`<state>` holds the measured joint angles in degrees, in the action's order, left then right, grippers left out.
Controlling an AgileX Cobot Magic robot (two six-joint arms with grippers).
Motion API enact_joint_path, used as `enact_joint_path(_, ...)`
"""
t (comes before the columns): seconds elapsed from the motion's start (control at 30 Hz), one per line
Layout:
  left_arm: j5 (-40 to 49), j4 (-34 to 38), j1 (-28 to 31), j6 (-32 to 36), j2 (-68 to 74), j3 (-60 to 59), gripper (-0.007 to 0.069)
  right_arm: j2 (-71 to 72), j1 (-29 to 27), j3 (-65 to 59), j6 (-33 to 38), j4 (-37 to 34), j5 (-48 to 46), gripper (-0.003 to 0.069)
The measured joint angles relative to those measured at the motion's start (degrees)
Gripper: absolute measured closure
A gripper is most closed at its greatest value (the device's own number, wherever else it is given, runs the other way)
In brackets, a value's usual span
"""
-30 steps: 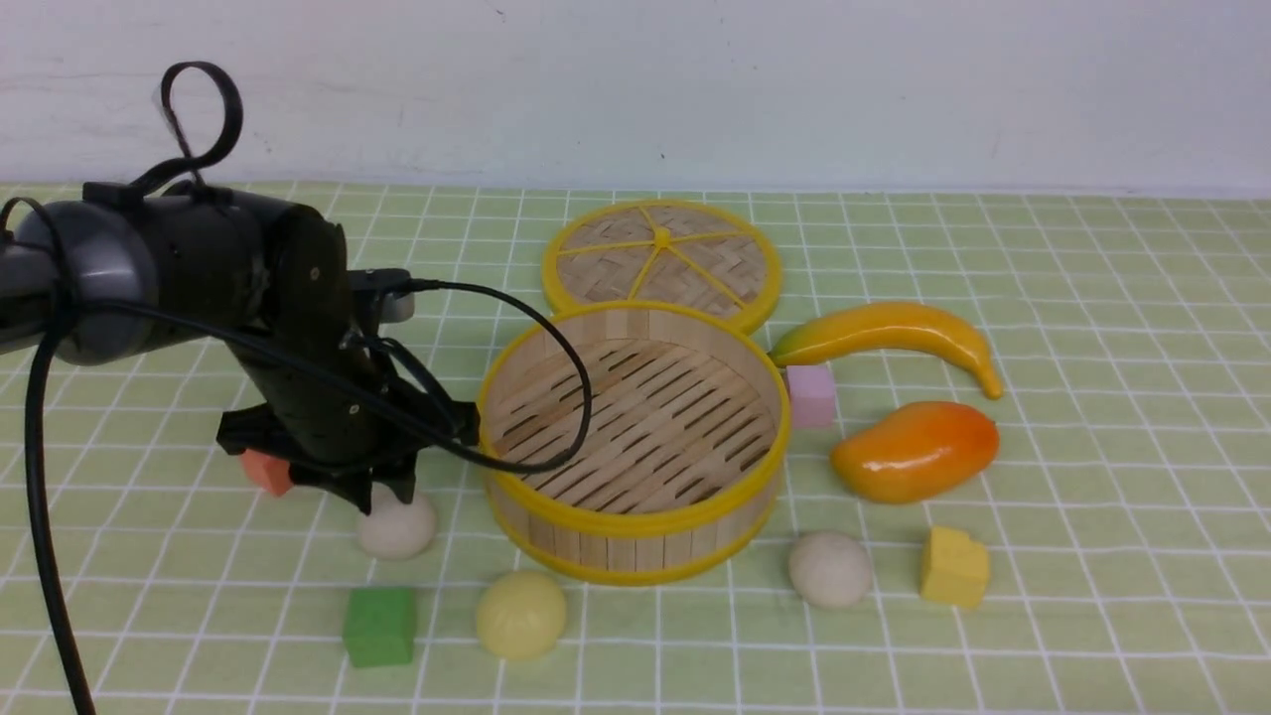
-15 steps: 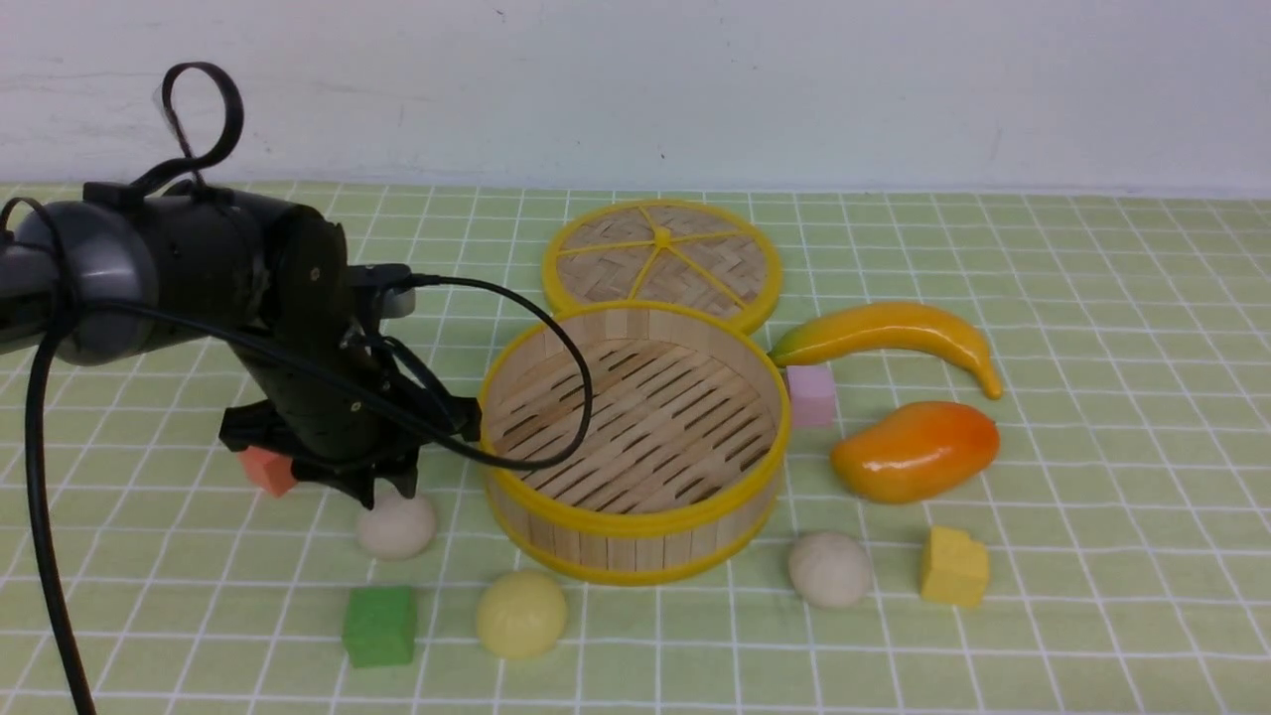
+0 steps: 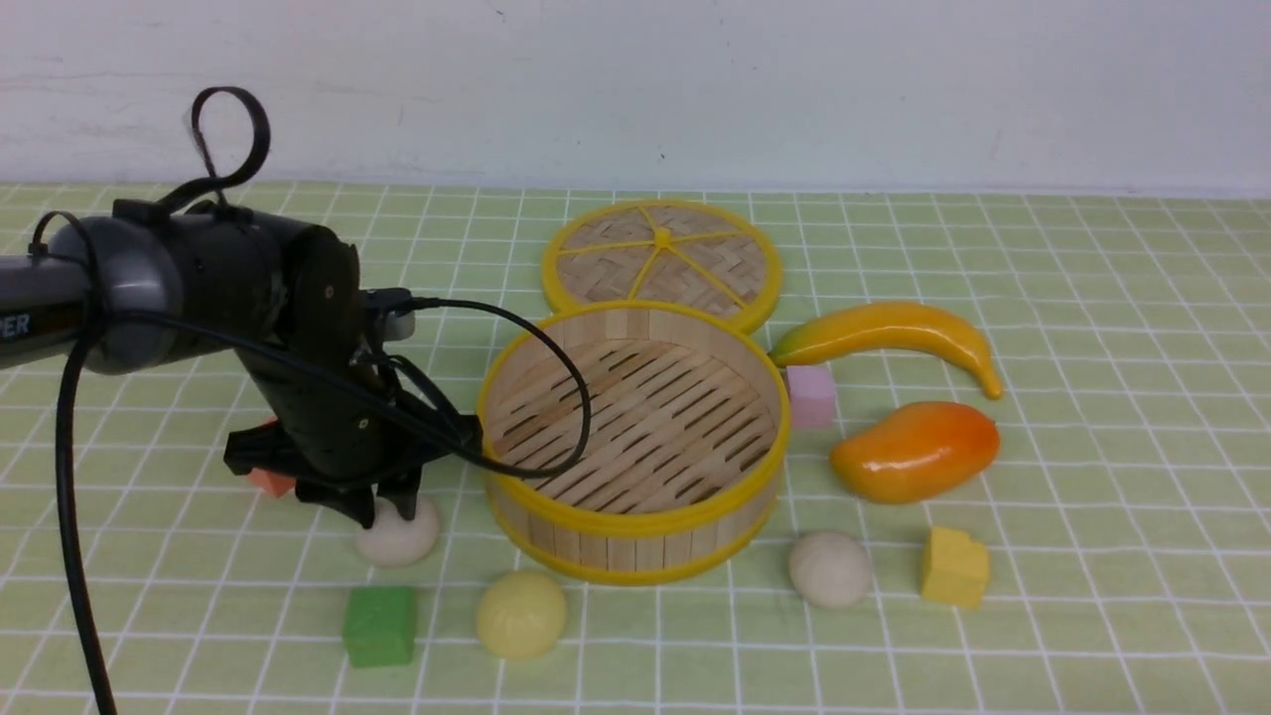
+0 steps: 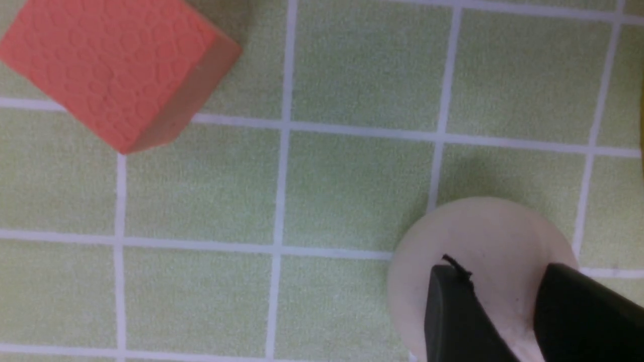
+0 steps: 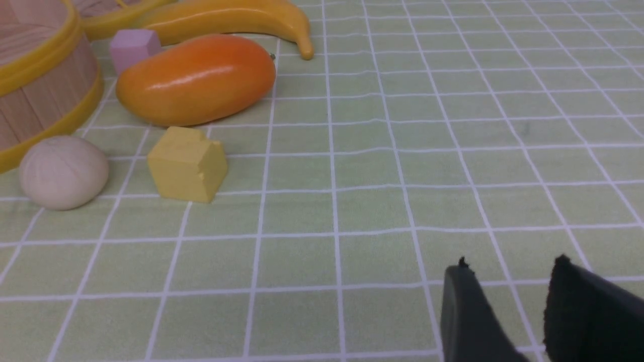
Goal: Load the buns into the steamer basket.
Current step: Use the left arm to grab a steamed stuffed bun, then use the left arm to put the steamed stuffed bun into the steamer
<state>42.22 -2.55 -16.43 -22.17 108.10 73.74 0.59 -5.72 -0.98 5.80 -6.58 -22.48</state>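
Observation:
The steamer basket (image 3: 616,548) stands empty in the middle of the table. An off-white bun (image 3: 401,538) (image 4: 483,231) lies to its left. My left gripper (image 3: 385,514) (image 4: 500,269) hangs open right over this bun, its black fingertips (image 4: 453,311) down at the top of the bun, one on each side of its crown. A pale yellow bun (image 3: 520,614) sits in front of the basket, and another beige bun (image 3: 830,568) (image 5: 63,171) lies at its front right. My right gripper (image 5: 510,264) is open above bare cloth, holding nothing, and does not show in the front view.
The woven lid (image 3: 660,258) lies behind the basket. A banana (image 3: 894,333), a mango (image 3: 916,450) and a pink cube (image 3: 811,394) sit to the right, with a yellow cube (image 3: 954,567) nearer. A green cube (image 3: 379,626) and an orange-red cube (image 3: 268,481) (image 4: 115,70) are close to the left arm.
My left arm has shifted a little to the right and come down, bringing its fingertips onto the top of the off-white bun. Nothing else has moved.

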Motion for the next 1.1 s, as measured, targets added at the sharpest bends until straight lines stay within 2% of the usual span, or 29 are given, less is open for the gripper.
enact_joint_path(0.2, 0.0, 0.1, 0.0, 0.0, 0.0, 0.0, 0.0389, 0.0, 0.0, 0.0, 0.0, 0.0, 0.0, 0.0418)
enact_joint_path(0.3, 0.0, 0.3, 0.0, 0.3, 0.0, 0.0, 0.0420, 0.0, 0.0, 0.0, 0.0, 0.0, 0.0, 0.0418)
enact_joint_path(0.33, 0.0, 0.5, 0.0, 0.9, 0.0, 0.0, 0.0477, 0.0, 0.0, 0.0, 0.0, 0.0, 0.0, 0.0418)
enact_joint_path(0.37, 0.0, 0.6, 0.0, 0.9, 0.0, 0.0, 0.0484, 0.0, 0.0, 0.0, 0.0, 0.0, 0.0, 0.0418)
enact_joint_path(0.43, 0.0, 0.7, 0.0, 1.3, 0.0, 0.0, 0.0603, 0.0, 0.0, 0.0, 0.0, 0.0, 0.0, 0.0418)
enact_joint_path(0.5, 0.0, 0.7, 0.0, 1.3, 0.0, 0.0, 0.0636, 0.0, 0.0, 0.0, 0.0, 0.0, 0.0, 0.0418)
enact_joint_path(0.67, 2.7, 0.7, 0.0, 1.3, -0.9, 1.6, 0.0638, 0.0, 0.0, 0.0, 0.0, 0.0, 0.0, 0.0418)
enact_joint_path(0.93, 11.1, 2.6, 0.0, 4.2, -4.7, 16.0, 0.0638, 0.0, 0.0, 0.0, 0.0, 0.0, 0.0, 0.0418)
enact_joint_path(1.1, 11.1, 12.3, 0.0, 7.9, -5.4, 22.3, 0.0638, 0.0, 0.0, 0.0, 0.0, 0.0, 0.0, 0.0418)
